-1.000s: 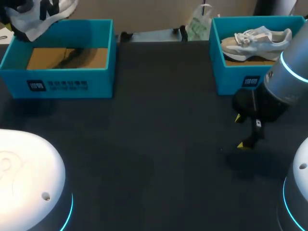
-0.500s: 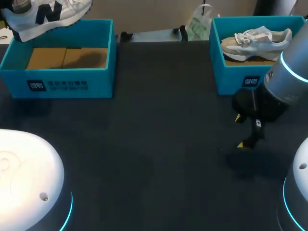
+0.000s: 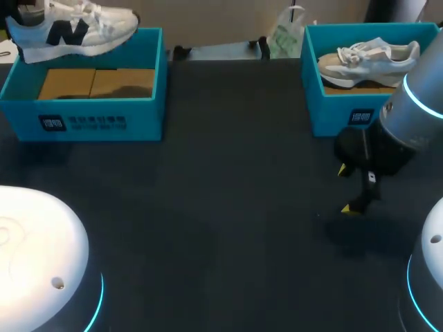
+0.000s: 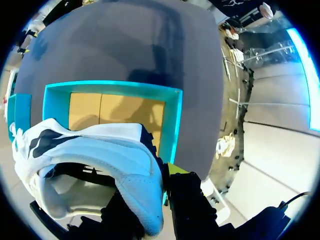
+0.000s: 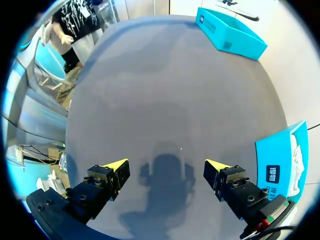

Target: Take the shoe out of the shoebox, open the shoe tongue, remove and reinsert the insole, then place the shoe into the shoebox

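Observation:
A white shoe with a black mark on its side hangs level above the back of the left teal shoebox, whose brown cardboard floor is bare. My left gripper is shut on the heel of the shoe, over the shoebox; only one of its yellow tips shows. My right gripper stands open and empty just above the table, in front of the right shoebox. In the right wrist view, only the dark table lies between the fingers of the right gripper.
The right shoebox holds a pale grey and beige shoe. A white plastic bag lies at the table's back edge between the boxes. My arms' round bases fill the front corners. The right wrist view shows both boxes.
The left gripper has lowered the shoe and turned it from tilted to level, carrying it rightward over the left box. The right arm has not moved.

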### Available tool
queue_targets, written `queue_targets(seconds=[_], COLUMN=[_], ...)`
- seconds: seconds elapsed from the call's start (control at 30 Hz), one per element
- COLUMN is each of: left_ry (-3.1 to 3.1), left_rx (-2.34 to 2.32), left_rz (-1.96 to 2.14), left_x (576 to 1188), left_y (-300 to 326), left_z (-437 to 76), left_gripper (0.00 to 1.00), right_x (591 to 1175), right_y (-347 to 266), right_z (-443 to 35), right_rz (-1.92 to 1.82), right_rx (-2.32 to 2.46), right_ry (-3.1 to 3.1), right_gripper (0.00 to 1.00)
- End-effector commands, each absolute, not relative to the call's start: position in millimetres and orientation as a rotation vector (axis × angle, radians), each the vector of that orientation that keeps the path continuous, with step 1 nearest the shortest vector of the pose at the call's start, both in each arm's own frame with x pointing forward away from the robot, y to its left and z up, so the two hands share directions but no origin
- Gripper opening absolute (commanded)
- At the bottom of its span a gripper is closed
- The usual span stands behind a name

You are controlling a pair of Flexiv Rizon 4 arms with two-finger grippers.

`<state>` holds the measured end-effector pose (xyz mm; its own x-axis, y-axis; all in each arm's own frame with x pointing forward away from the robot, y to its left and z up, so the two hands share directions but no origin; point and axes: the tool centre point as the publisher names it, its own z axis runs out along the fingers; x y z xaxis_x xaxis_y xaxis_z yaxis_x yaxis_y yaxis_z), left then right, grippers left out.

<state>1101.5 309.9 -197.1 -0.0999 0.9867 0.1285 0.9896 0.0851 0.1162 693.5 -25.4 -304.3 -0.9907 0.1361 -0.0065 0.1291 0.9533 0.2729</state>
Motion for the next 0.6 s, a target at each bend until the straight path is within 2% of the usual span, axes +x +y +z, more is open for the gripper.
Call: queue_targets(seconds=[0.03,0.2,0.47,0.6], left_ry=[-2.250,-2.123,-2.123,-2.109], left_rx=[-2.136,-2.164,-2.164,-2.201], left_rz=[-0.280,-0.429,-0.429,-0.417], left_x=[1115.9,1113.9,1113.9,1113.2], left_y=[317.0,321.9,321.9,311.7], left_z=[-200.2,-212.8,-212.8,-230.0], left_gripper=[0.00,0.00,0.00,0.00], right_x=[692.7,692.7,692.7,692.7], right_y=[-24.9,-24.9,-24.9,-24.9], right_z=[-304.8,-304.8,-304.8,-304.8], right_rz=[0.425,0.425,0.425,0.425], right_rx=[0.210,0.210,0.210,0.210], right_ry=[3.078,3.078,3.078,3.078], right_gripper=[1.00,1.00,1.00,1.00])
